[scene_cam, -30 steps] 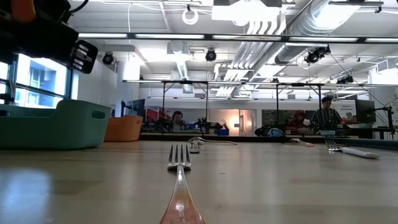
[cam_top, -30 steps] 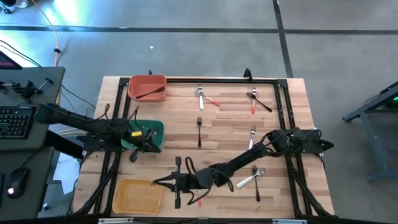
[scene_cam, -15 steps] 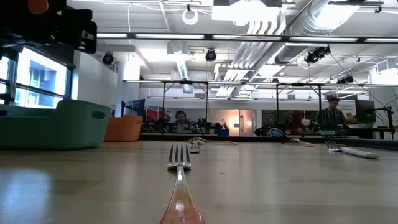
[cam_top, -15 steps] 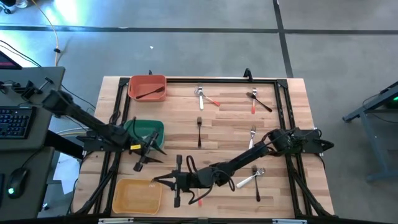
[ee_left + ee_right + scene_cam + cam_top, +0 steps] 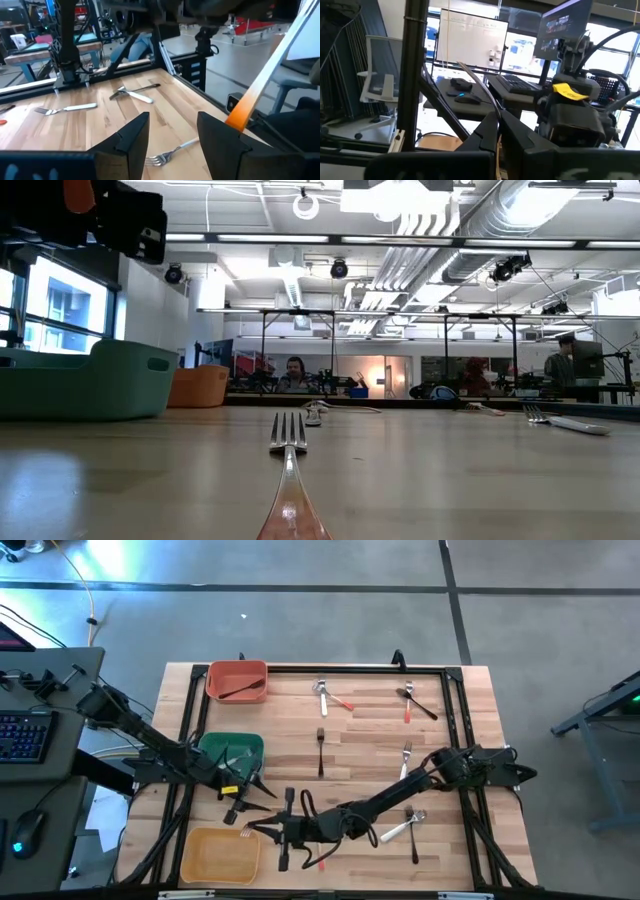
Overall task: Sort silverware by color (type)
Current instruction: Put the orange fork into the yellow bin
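Nearest the table's front edge sits the yellow bin (image 5: 220, 855); just beside it the right gripper (image 5: 252, 831) is held high with its fingers pressed fully together, and whether anything is pinched between them cannot be told; an orange-handled piece (image 5: 322, 864) shows under that arm. A step farther back, the left gripper (image 5: 252, 792) hovers past the near corner of the green bin (image 5: 232, 750), its fingers (image 5: 132, 137) part open with nothing between them; its wrist view shows a silver fork (image 5: 170, 152) on the wood beyond them. The silverware lies scattered over the right half of the table: a white-handled spoon and a dark fork (image 5: 412, 825) near the right arm's elbow; a white-handled fork (image 5: 405, 760) just behind; a black fork (image 5: 320, 750) alone at the middle; farther back, a spoon crossed with an orange handle (image 5: 328, 695) and another crossed pair (image 5: 412, 700). At the far left corner, the orange bin (image 5: 238, 680) holds one black piece (image 5: 240, 690).
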